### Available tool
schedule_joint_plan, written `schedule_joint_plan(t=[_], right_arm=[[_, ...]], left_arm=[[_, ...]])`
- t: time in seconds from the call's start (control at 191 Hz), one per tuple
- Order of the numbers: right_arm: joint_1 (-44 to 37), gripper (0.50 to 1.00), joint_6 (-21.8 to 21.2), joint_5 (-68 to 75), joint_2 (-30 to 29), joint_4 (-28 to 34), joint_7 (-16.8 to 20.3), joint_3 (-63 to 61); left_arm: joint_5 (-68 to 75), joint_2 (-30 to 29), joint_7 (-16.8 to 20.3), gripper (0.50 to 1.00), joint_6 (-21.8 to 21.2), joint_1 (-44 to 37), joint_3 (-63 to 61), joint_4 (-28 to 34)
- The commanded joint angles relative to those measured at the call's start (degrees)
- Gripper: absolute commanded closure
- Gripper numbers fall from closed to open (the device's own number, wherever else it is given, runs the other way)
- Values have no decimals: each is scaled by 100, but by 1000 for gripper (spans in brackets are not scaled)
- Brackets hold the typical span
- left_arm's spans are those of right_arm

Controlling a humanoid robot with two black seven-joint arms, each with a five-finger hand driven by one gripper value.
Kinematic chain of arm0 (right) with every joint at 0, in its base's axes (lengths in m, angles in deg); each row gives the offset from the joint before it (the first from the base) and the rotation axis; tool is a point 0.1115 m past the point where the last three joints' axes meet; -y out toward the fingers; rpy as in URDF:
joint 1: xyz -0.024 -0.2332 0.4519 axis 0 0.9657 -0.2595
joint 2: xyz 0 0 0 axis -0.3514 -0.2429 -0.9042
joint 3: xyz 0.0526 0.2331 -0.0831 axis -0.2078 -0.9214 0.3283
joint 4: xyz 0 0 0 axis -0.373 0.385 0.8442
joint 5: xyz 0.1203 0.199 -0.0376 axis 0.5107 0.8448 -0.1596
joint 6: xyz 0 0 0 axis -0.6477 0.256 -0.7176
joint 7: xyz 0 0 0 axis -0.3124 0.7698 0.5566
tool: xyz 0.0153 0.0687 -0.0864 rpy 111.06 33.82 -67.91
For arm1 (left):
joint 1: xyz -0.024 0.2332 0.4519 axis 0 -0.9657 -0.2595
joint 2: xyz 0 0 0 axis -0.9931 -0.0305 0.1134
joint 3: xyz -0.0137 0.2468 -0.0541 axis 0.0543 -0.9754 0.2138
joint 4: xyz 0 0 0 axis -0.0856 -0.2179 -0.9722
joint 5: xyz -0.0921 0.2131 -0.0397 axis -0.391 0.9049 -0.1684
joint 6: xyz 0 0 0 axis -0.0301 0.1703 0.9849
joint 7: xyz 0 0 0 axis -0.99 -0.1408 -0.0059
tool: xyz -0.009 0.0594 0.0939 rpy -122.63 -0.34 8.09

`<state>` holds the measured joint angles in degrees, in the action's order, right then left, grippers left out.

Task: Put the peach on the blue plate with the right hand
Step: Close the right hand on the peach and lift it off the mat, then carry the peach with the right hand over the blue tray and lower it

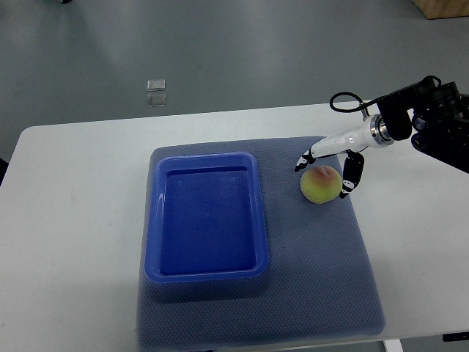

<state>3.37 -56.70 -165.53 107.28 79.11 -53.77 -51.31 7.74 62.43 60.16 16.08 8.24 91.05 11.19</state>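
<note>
Peach, round, yellow-green with a pink blush, sits right of centre on the grey mesh mat. We see the right robot hand straddling it, fingers spread, not closed. The deep blue rectangular plastic plate lies left of it.

Yellow-green, pink-blushed peach, solid blue plate, dotted grey-blue mat, white table.

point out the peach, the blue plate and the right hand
peach (pixel 319 185), top view, middle of the fruit
blue plate (pixel 207 275), top view, near rim
right hand (pixel 327 173), top view, between its fingertips, around the peach
</note>
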Motion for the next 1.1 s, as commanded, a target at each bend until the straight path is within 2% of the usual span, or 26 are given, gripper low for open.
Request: schedule_joint_plan(t=[0.0, 0.287, 0.293, 0.413, 0.465, 0.47, 0.481, 0.59, 0.883, 0.982, 1.029, 1.097], right_arm=[[84, 576, 91, -38, -66, -29, 23, 10], [277, 589, 452, -205, -163, -311, 58, 19], [303, 609, 469, -283, -163, -354, 58, 10], [295, 693, 469, -389, -163, -363, 58, 10], [295, 693, 469, -389, -163, -363, 58, 10], [286, 774, 478, -398, -154, -363, 58, 10], [286, 787, 478, -398, -154, -363, 58, 10], [251, 848, 522, -389, -154, -363, 58, 1], [22, 850, 601, -266, -207, -328, 58, -113], [-276, 850, 601, -187, -269, -284, 50, -183], [-540, 850, 575, 15, -602, -284, 58, -209], [-628, 850, 548, 50, -752, -293, 58, -218]], left_arm=[[0, 0, 5, 500, 0, 0, -1, 0], [9, 0, 5, 500, 0, 0, -1, -8], [9, 0, -4, 500, 0, 0, -1, -8], [9, 0, -4, 500, 0, 0, -1, -8], [9, 0, -4, 500, 0, 0, -1, -8], [9, 0, -4, 500, 0, 0, -1, -8], [9, 0, -4, 500, 0, 0, -1, -8], [9, 0, -4, 500, 0, 0, -1, -8], [9, 0, -4, 500, 0, 0, -1, 0], [9, 0, -4, 500, 0, 0, -1, 0], [0, 0, -4, 500, 0, 0, -1, 0], [0, 0, -4, 500, 0, 0, -1, 0]])
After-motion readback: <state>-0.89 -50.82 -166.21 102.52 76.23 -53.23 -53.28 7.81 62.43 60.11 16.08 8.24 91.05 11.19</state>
